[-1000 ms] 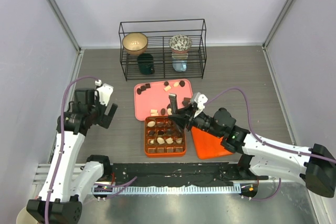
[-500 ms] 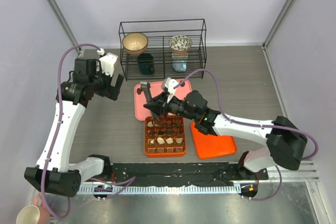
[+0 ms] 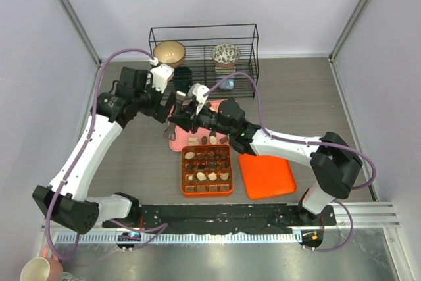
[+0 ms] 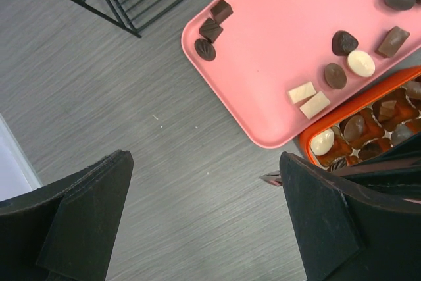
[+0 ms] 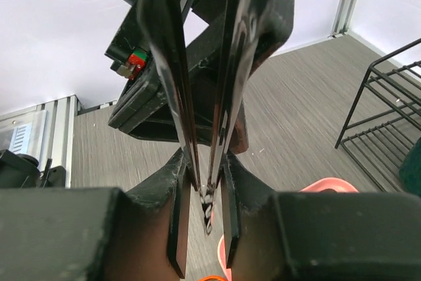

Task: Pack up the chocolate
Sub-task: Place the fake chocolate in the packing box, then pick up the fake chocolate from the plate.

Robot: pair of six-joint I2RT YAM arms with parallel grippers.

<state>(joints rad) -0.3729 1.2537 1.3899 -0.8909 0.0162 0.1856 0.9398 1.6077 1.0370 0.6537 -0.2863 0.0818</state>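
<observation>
Holding metal tongs for the chocolate (image 4: 344, 42), loose on the pink tray (image 4: 263, 70) with some already in the orange box (image 4: 306, 144), using the right gripper (image 5: 205, 192): fingers nearly pressed together around the tongs. Next calls for passing the tongs to the left gripper (image 4: 204, 162) hovering close with fingers spread wide; wire rack (image 3: 204, 45) behind.

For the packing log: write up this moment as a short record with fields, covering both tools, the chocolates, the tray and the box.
pink plastic tray: holds about a dozen loose small chocolate pieces, dark, tan and cream
orange gridded box: partly filled; nearest row looks empty
flat orange lid: lying right of the box
left tool: open, empty, above the grey table beside the tray
right tool: jaws nearly together, gripping metal tongs
black wire rack: behind the tray
</observation>
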